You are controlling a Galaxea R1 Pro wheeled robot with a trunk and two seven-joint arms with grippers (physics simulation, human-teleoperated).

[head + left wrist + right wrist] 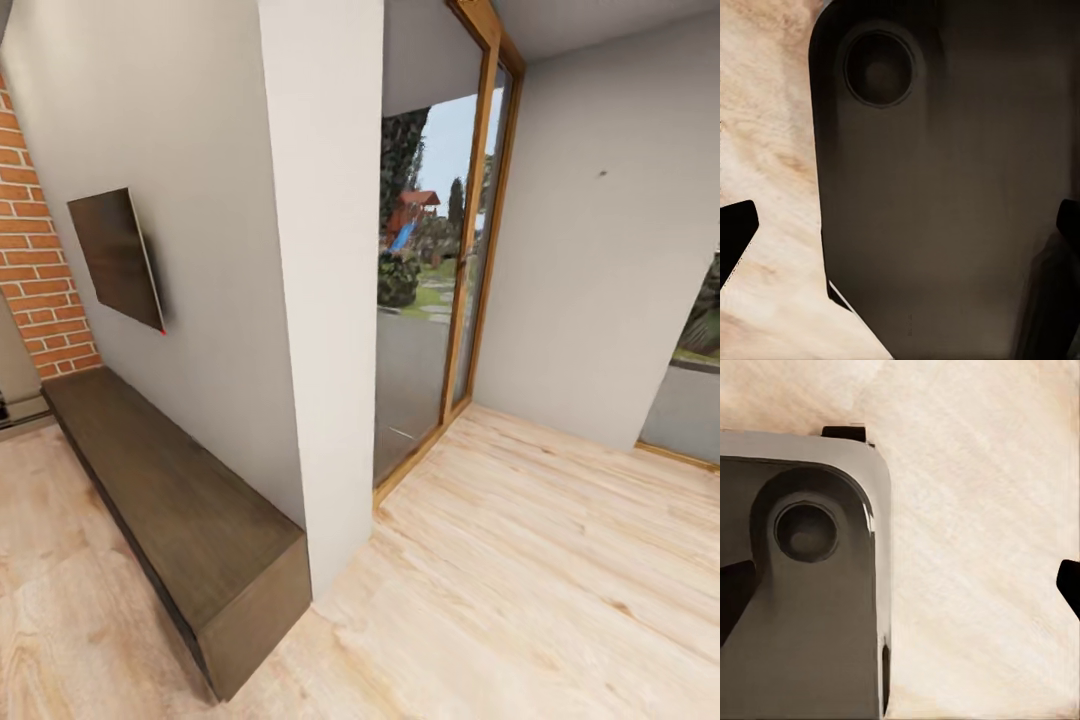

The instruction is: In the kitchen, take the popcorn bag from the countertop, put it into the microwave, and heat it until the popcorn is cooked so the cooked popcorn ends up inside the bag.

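Floor: pale wood floor (pixel 520 560) stretching under white walls | Fixtures: dark wood bench (pixel 170 510) running along the wall below a wall-mounted dark panel (pixel 115 258); brick section (pixel 35 270) adjoining; glazed door (pixel 440 270) showing garden | Left gripper (pixel 900 225), right gripper (pixel 900 585): fingertips spread wide, grasping nothing, hanging over the robot's dark base (pixel 945 210).

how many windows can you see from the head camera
2. A tall wood-framed window beside the white pillar, showing the garden, and part of another window at the right edge. More may lie out of frame.
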